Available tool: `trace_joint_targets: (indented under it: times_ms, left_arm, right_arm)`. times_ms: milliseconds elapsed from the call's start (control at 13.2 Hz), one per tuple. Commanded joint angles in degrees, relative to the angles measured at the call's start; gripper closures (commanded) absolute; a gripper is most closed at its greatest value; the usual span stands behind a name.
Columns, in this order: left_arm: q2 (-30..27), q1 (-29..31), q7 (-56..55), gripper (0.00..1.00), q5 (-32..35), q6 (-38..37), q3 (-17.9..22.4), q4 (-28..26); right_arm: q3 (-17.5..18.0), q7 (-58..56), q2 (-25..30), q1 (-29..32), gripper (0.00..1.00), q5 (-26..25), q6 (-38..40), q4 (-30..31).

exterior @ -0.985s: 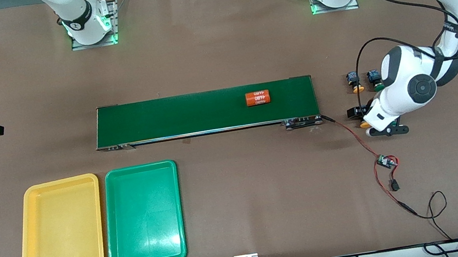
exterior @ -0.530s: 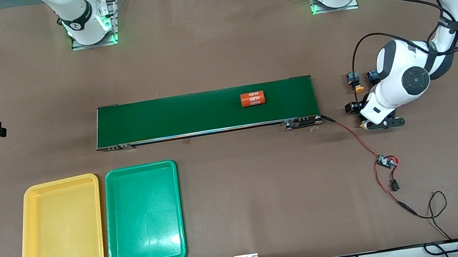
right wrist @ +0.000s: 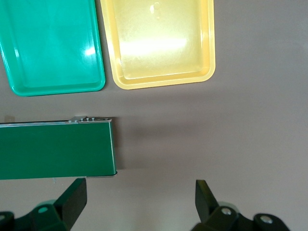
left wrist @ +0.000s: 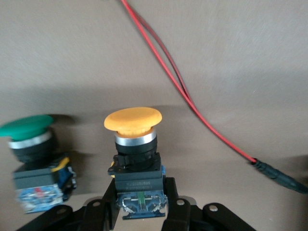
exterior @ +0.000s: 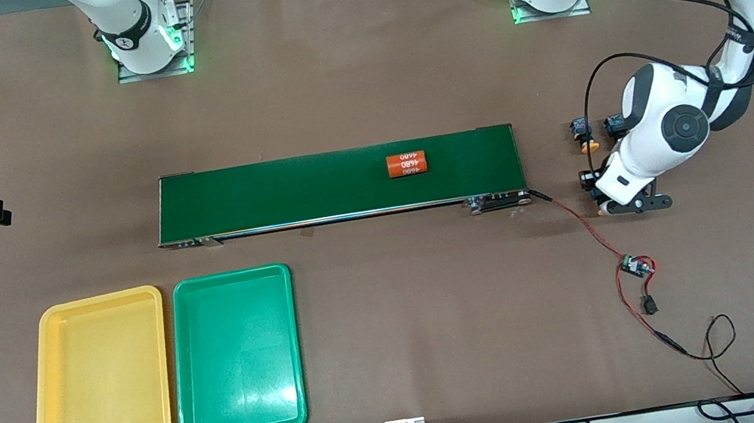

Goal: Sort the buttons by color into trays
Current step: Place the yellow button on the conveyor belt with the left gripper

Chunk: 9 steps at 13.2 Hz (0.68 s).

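Your left gripper (left wrist: 140, 211) has just closed: its fingers now pinch the yellow button (left wrist: 134, 159) on the surface beside the belt (exterior: 334, 184); pickup can proceed. Your right gripper (right wrist: 139, 199) waits, fingers spread; the yellow tray (exterior: 99, 380) is empty.

Left arm hides a green-capped button (exterior: 614, 124); orange cylinder (exterior: 407, 164) print perhaps unreadable.

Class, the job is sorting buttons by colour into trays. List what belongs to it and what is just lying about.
Job:
yellow button, held in the left claw
green button
yellow tray
green tray

Lying about:
belt
orange cylinder
red wire
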<state>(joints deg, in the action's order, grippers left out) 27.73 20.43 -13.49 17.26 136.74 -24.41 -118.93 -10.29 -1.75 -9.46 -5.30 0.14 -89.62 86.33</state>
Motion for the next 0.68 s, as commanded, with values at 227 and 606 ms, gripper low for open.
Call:
trace_joint_targets:
  times_ms: [227, 606]
  left_arm:
    - [-6.99, 0.31, -8.09, 0.74, 0.06, -14.74, -13.61, 1.42]
    - [-4.36, -3.72, -19.88, 0.74, 0.15, -12.73, -21.55, 0.9]
  right_arm:
    - [0.27, 0.34, 0.32, 0.47, 0.0, 0.82, -0.21, 0.25]
    - [0.27, 0.34, 0.41, 0.47, 0.0, 0.91, -0.03, 0.33]
